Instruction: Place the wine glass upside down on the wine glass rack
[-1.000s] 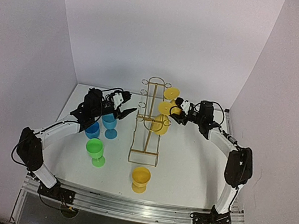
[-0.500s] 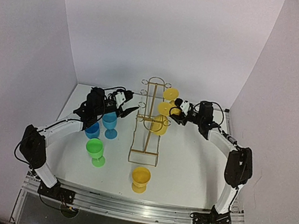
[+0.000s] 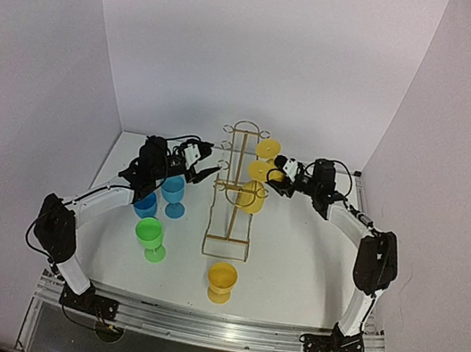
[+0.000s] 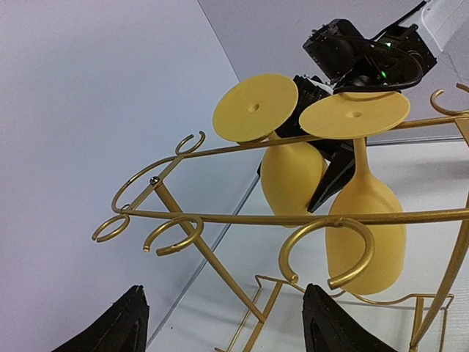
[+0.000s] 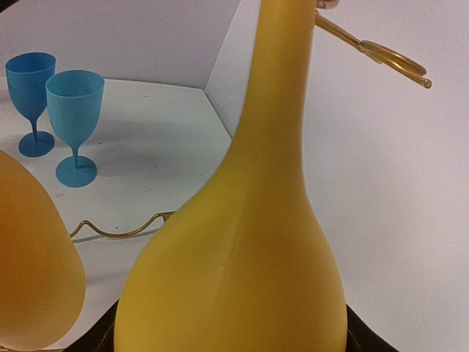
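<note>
**Right claw** [image 3: 275, 172]: closed on the bowl of the wine glass [image 5: 234, 242]. In your right wrist view its dark fingers [image 5: 363, 339] lie against both sides of the yellow bowl. The glass is upside down, foot uppermost, on the 3 o'clock side of the wine glass rack [image 4: 242, 218], towards the rack's 12 o'clock end. You cannot tell whether the foot bears on the wire.

**Neighbour:** a second yellow glass [image 4: 366, 235] hangs inverted just beside the held one, at its 6 o'clock.

**Left claw** [image 3: 206, 171]: spread wide and holding nothing. It sits at the rack's 9 o'clock, near the gold wire but apart from it, with its tips aimed at the rack.

**Desk** [image 3: 293, 267]: below your left claw stand a light blue glass [image 3: 173, 191] and a dark blue glass [image 3: 146, 204], close together. A green glass [image 3: 150, 234] stands at their 6 o'clock. An upright yellow glass [image 3: 221, 278] stands at the rack's 6 o'clock, near the base.
</note>
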`<state>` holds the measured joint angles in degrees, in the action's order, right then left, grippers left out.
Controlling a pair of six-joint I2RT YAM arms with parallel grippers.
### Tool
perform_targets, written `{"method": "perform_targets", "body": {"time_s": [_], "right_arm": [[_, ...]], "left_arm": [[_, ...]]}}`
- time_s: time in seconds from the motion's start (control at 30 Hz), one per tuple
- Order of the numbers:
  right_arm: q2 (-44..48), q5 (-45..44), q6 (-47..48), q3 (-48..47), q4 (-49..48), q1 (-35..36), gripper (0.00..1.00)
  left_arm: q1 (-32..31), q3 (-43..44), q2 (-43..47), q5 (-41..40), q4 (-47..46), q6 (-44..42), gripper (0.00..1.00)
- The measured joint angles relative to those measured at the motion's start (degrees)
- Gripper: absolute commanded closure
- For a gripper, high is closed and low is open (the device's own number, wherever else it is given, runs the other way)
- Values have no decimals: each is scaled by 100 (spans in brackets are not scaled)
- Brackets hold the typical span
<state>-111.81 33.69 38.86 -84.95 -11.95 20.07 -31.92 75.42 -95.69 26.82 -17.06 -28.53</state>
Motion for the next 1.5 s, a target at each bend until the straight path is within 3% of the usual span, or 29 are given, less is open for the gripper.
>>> {"method": "perform_targets", "body": {"time_s": [0.3, 0.5, 0.8, 0.83, 0.87, 0.97, 1.5], "right_arm": [[-141, 87, 82, -91, 67, 65, 75], [-166, 102, 75, -122, 88, 66, 46], [-166, 86, 15, -131, 107, 66, 35], [-166, 83, 11, -131, 109, 66, 30], [-166, 79, 1, -131, 110, 66, 17], [-166, 62, -28, -134, 133, 66, 7], [-166, -101, -91, -164, 237, 75, 2]], "left_arm": [[0, 0, -8, 8, -3, -11, 29], [0, 0, -8, 8, -12, -14, 29], [0, 0, -8, 8, -115, -18, 29], [0, 0, -8, 6, -118, -18, 29], [0, 0, -8, 6, -120, -18, 29], [0, 0, -8, 6, -138, -20, 29], [0, 0, -8, 6, -162, -143, 29]]}}
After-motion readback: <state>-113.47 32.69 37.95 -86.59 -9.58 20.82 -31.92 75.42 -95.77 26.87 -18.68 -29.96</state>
